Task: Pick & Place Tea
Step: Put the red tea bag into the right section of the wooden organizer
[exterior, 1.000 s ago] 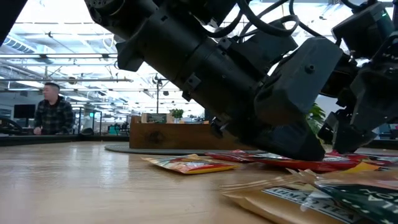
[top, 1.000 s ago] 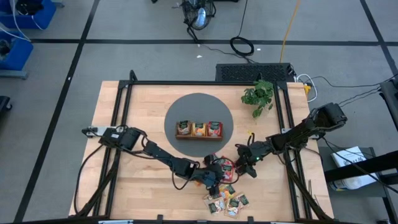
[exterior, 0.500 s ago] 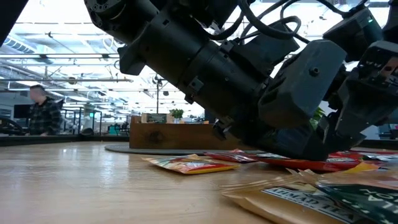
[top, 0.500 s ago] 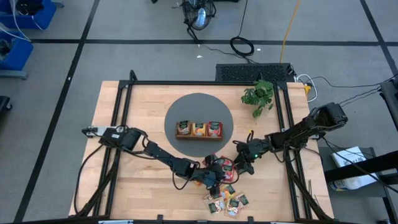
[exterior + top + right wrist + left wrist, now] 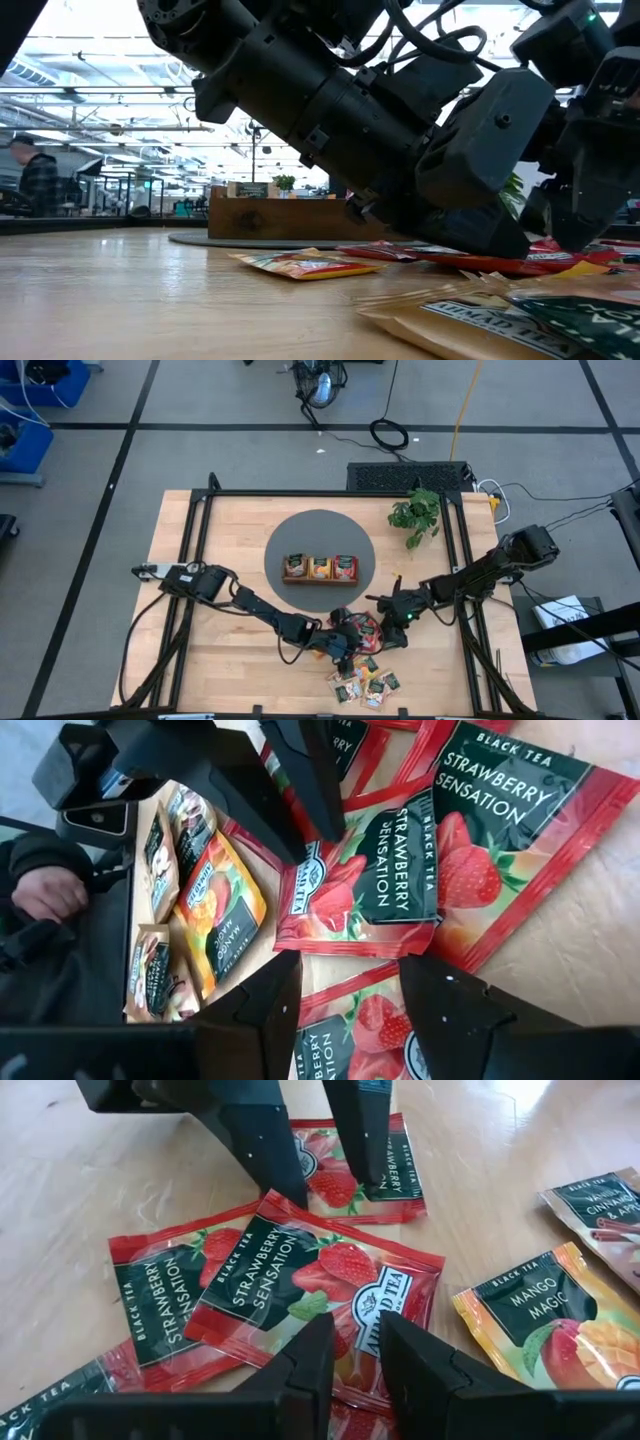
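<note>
Several tea sachets lie flat on the table's near right. A red strawberry sachet (image 5: 290,1270) lies on top of other red ones (image 5: 366,628), and mango and dark ones (image 5: 365,682) lie nearer the front edge. My left gripper (image 5: 357,1325) is low over the top sachet's logo end, with a narrow gap between its fingers. My right gripper (image 5: 345,985) stands open over the same red sachets from the other side. Its fingertips (image 5: 290,1185) are at the top sachet's far edge. The wooden tray (image 5: 284,568) stands on a grey round mat (image 5: 290,535). My left gripper's two fingertips come down on the logo end (image 5: 365,1295) of the top strawberry sachet. They slant down from the table's left, a narrow gap apart, with nothing pinched between them. The sachet lies flat on the red ones beneath. My right gripper: I cannot tell whether its tips touch the sachet's far edge.
A small green plant (image 5: 416,515) stands at the far right of the table. An orange sachet (image 5: 305,265) lies apart from the pile. The black frame rails (image 5: 200,560) run along the table's sides. A person walks in the room behind.
My right gripper has tipped and rolled at the wrist. Its fingers have crept toward the left gripper over the red sachets. The left gripper and the sachets have kept still. The person in the background has walked to the left.
</note>
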